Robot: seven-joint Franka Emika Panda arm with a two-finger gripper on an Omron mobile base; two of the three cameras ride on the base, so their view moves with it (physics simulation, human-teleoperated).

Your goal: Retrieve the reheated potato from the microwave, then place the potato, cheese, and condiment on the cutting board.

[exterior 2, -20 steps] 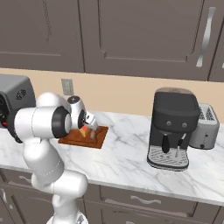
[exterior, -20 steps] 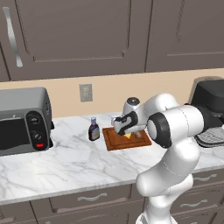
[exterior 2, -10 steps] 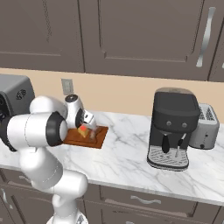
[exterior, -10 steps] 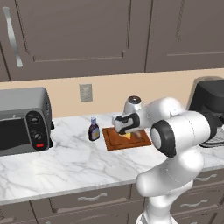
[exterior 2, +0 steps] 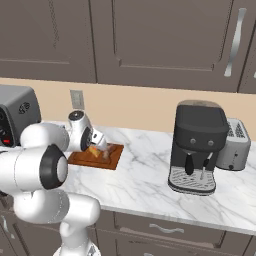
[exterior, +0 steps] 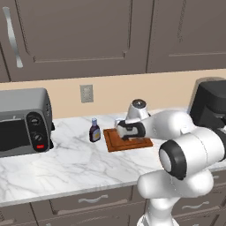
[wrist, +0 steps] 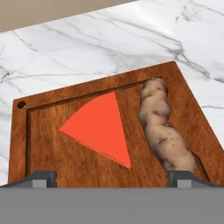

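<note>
The fingers [wrist: 111, 177] are seen spread wide apart in the hand view, with nothing clamped between them — one tip [wrist: 43, 178] low at the left, the other low at the right. Just beyond them the cutting board [wrist: 48, 151] is laid flat on the marble counter [wrist: 87, 52]. Two things are held inside its raised rim: the cheese [wrist: 98, 127], an orange wedge lying flat near the middle, and the potato [wrist: 164, 127], a pale knobbly lump stretched along the right side. The two are set close together, but they do not touch.

From the left base view, the hand is seen poised over the board [exterior: 132, 144], and the condiment [exterior: 94, 130] is found upright on the counter [exterior: 66, 163] just beside the board's left edge — off the board. A silver toaster oven [exterior: 22, 121] is placed well to its left. In the right base view, the cheese [exterior 2: 93, 152] is made out on the board [exterior 2: 112, 159], and a dark coffee machine [exterior 2: 197, 147] stands well apart to the right.
</note>
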